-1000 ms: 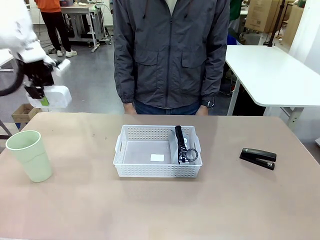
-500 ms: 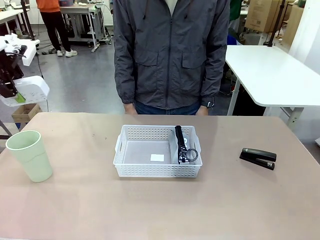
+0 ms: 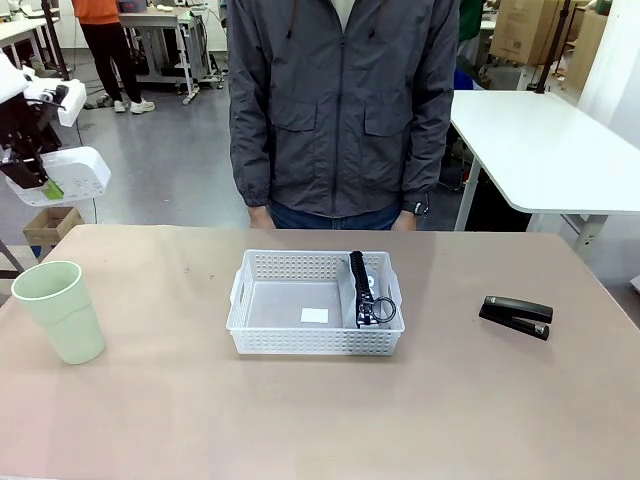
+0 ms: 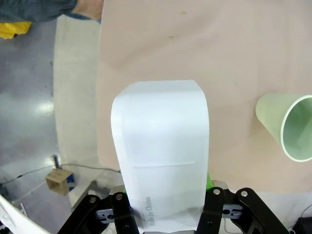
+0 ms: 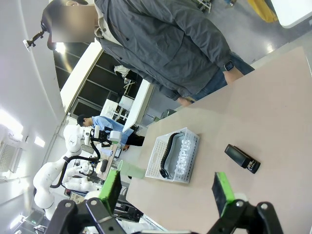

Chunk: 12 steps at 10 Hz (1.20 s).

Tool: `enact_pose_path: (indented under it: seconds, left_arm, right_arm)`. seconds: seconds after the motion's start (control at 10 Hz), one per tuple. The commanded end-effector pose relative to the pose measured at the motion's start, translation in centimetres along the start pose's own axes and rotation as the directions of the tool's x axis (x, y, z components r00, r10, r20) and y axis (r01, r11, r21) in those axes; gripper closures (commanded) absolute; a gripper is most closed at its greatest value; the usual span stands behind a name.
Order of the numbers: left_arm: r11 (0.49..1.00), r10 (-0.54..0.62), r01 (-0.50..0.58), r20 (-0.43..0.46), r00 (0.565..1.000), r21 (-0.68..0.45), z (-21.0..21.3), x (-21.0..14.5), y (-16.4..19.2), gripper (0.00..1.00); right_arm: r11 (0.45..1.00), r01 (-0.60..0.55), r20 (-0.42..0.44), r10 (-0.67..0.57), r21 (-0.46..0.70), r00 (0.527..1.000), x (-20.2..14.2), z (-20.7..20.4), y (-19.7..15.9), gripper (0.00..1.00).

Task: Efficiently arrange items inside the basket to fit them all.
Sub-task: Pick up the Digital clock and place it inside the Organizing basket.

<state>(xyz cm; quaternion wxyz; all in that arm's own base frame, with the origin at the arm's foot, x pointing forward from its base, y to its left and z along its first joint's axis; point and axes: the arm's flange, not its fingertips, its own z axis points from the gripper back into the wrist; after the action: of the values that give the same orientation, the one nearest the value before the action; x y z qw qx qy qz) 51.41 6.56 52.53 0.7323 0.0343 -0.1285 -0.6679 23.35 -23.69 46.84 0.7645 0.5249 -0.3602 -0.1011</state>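
Off the left edge of the tan table (image 3: pixel 320 420), over grey workshop floor (image 3: pixel 170 170), the left gripper (image 3: pixel 50 186) clamps the white box (image 3: pixel 72 172) — the right gripper (image 5: pixel 167 189) gapes wide — while the table bears cup (image 3: pixel 58 310), stapler (image 3: pixel 515 316) and basket (image 3: pixel 315 341) with a few items inside.

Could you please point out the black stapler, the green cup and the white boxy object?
black stapler (image 3: pixel 516 316), front view, middle of its body.
green cup (image 3: pixel 62 322), front view, its outer wall.
white boxy object (image 4: pixel 161 141), left wrist view, its broad face.
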Motion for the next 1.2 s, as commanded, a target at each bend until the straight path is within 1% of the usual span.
enact_pose_path:
  seconds: [0.0, 0.1, 0.2, 0.4, 0.5, 0.6, 0.7, 0.8, 0.9, 1.0, 1.1]
  left_arm:
    - [1.0, -0.001, 0.001, 0.0, 1.0, 0.0, -0.1, 0.1, 0.0, 0.49]
    - [1.0, -0.007, 0.007, 0.062, 0.998, 0.006, 1.3, 2.9, -0.5, 0.49]
    - [0.999, -0.033, 0.033, 0.084, 0.996, 0.01, 3.0, 8.2, -1.3, 0.49]
    - [0.984, -0.174, 0.171, 0.054, 0.983, 0.049, 2.9, 18.0, -1.9, 0.49]
    - [0.972, -0.234, 0.233, 0.04, 0.971, 0.034, 1.9, 21.8, -1.8, 0.49]
    - [0.959, -0.281, 0.281, 0.012, 0.96, 0.025, 0.1, 26.0, -2.4, 0.49]
    - [0.944, -0.329, 0.329, 0.015, 0.944, 0.016, -2.0, 29.9, -2.9, 0.49]
    - [0.905, -0.422, 0.423, 0.057, 0.905, -0.027, -4.6, 34.0, -3.6, 0.49]
    - [0.853, -0.515, 0.517, 0.038, 0.856, -0.075, -7.0, 37.5, -4.7, 0.49]
    - [0.801, -0.585, 0.589, 0.067, 0.808, -0.108, -9.4, 40.4, -5.6, 0.49]
    - [0.799, -0.588, 0.585, 0.026, 0.809, -0.137, -11.3, 42.0, -6.0, 0.49]
  right_arm:
    - [0.999, -0.028, 0.021, 0.027, 0.022, 0.999, 0.3, -0.1, 0.0, 0.0]
    - [0.999, -0.028, 0.021, 0.027, 0.022, 0.999, 0.3, -0.1, 0.0, 0.0]
    - [0.999, -0.028, 0.021, 0.027, 0.022, 0.999, 0.3, -0.1, 0.0, 0.0]
    - [0.999, -0.028, 0.021, 0.027, 0.022, 0.999, 0.3, -0.1, 0.0, 0.0]
    - [0.999, -0.028, 0.021, 0.027, 0.022, 0.999, 0.3, -0.1, 0.0, 0.0]
    - [0.999, -0.028, 0.021, 0.027, 0.022, 0.999, 0.3, -0.1, 0.0, 0.0]
    - [0.999, -0.028, 0.021, 0.027, 0.022, 0.999, 0.3, -0.1, 0.0, 0.0]
    - [0.999, -0.028, 0.021, 0.027, 0.022, 0.999, 0.3, -0.1, 0.0, 0.0]
    - [0.999, -0.028, 0.021, 0.027, 0.022, 0.999, 0.3, -0.1, 0.0, 0.0]
    - [0.999, -0.028, 0.021, 0.027, 0.022, 0.999, 0.3, -0.1, 0.0, 0.0]
    - [0.999, -0.028, 0.021, 0.027, 0.022, 0.999, 0.3, -0.1, 0.0, 0.0]
